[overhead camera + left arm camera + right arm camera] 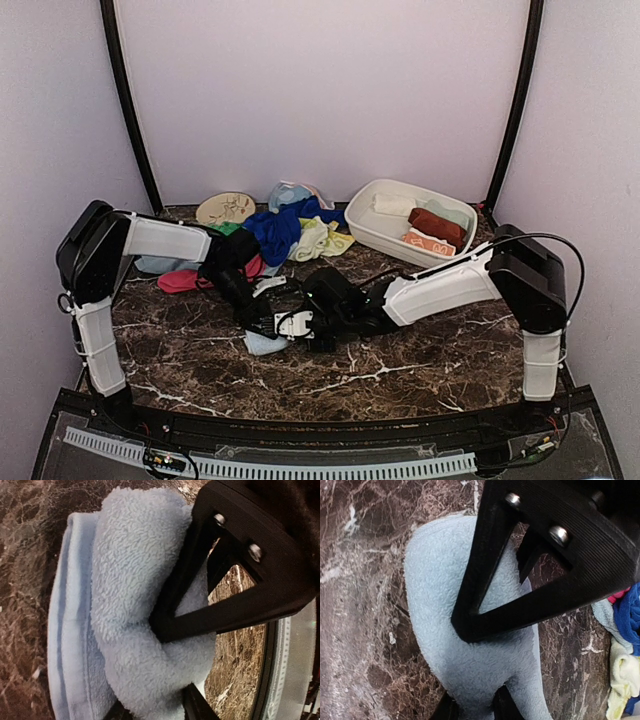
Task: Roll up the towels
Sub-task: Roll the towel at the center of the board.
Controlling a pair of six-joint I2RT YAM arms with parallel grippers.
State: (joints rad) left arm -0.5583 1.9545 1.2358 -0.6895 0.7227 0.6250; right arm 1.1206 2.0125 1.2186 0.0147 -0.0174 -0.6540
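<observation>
Table: dark brown marble with white veins (420, 385); both arms are bolted at its near edge and reach in to meet at the middle.
Left arm: it (95, 300) rises at the near left corner and bends in over the table to the centre.
Right arm: it (455, 285) mirrors this from the near right corner.
Pale blue towel: it (125, 580) lies on the bare marble at the centre, in front of the heap, partly folded into a thick fold on a flatter layer, with both grippers on it.
Left gripper: it (172, 667) pinches the thick fold; the terry bulges around the upper finger (200, 615) and fills the gap down to the lower one.
Right gripper: it (477, 670) comes down on the same towel just beside the left one, the jaws narrow with cloth showing between them; whether they clamp it cannot be told.
Heap behind: loose towels lie mid-table, a pink-red towel (178, 281) at the left, a green towel (230, 228) farther back, a royal blue towel (278, 232) in the middle and a lime-yellow towel (322, 240) touching its right side.
Tan disc: round and patterned (225, 208), it lies flat at the far edge, just behind the left part of the heap.
White basin: oval (365, 232), it stands at the far right and holds rolled towels, a white roll (392, 204) and a rust-brown roll (437, 226) among them.
</observation>
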